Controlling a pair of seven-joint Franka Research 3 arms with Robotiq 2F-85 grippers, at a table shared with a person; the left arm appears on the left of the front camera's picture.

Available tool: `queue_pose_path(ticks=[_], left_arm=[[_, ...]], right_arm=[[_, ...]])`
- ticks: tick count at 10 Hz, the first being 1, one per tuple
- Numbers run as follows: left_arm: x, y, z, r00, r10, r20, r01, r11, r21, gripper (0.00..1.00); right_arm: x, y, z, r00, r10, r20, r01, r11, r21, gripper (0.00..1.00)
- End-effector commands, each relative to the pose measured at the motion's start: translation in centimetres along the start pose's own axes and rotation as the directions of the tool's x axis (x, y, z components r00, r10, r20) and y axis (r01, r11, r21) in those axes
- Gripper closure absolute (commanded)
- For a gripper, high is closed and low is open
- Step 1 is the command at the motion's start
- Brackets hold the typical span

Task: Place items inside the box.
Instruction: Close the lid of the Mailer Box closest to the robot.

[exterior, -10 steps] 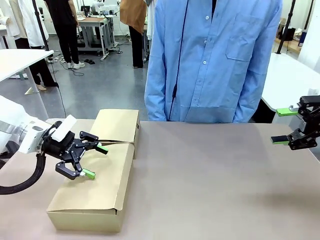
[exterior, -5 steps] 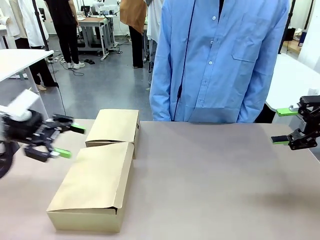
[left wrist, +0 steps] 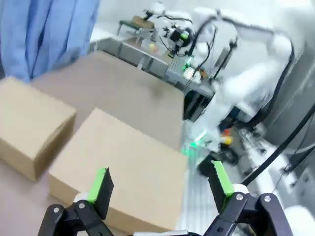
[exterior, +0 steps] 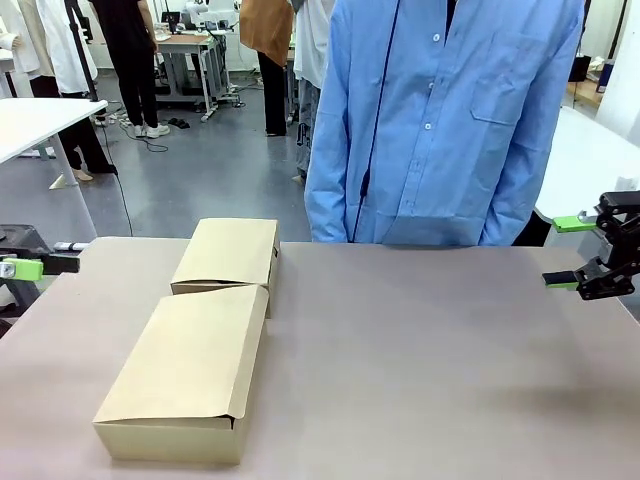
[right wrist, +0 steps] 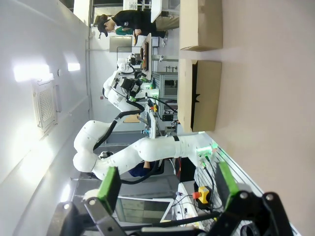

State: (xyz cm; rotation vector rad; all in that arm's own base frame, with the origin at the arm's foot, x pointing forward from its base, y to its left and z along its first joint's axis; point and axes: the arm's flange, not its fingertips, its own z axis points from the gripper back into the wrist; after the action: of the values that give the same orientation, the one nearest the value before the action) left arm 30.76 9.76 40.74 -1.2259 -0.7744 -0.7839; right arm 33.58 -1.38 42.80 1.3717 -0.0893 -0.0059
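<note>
Box (exterior: pixel 190 370) closed, unlabelled, on table (exterior: pixel 430 360)

Grey-brown table (exterior: pixel 430 350), closed cardboard box (exterior: pixel 185 370) at its left, smaller cardboard box (exterior: pixel 230 255) touching behind it

You will find no text, label, brand, number or sign that can be read here: the cardboard box (exterior: pixel 190 370) near the table's left edge shows plain brown faces, and nothing printed stands on the table (exterior: pixel 430 350) itself.
</note>
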Motion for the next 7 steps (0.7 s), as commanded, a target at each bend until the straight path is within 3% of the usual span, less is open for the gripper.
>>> queue_pose_path(ticks=[1,4,5,6,7], left_arm=[[0.7,1.5,-0.3,0.869,0.49,0.067,-0.483,0.87,-0.094,0.0],[-2.1,5.8,0.4,0.761,0.641,0.098,-0.638,0.767,-0.062,0.0],[-3.3,7.5,0.9,0.761,0.638,0.118,-0.639,0.768,-0.033,0.0],[-2.9,4.6,-0.2,0.809,0.586,0.034,-0.583,0.809,-0.071,0.0],[-2.9,4.6,-0.2,0.809,0.586,0.034,-0.583,0.809,-0.071,0.0]], right_arm=[[0.0,0.2,0.2,1.0,0.007,0.004,-0.007,1.0,0.003,0.0],[0.0,0.2,0.2,1.0,0.007,0.004,-0.007,1.0,0.003,0.0],[0.0,0.2,0.2,1.0,0.007,0.004,-0.007,1.0,0.003,0.0],[0.0,0.2,0.2,1.0,0.007,0.004,-0.007,1.0,0.003,0.0],[0.0,0.2,0.2,1.0,0.007,0.004,-0.007,1.0,0.003,0.0]])
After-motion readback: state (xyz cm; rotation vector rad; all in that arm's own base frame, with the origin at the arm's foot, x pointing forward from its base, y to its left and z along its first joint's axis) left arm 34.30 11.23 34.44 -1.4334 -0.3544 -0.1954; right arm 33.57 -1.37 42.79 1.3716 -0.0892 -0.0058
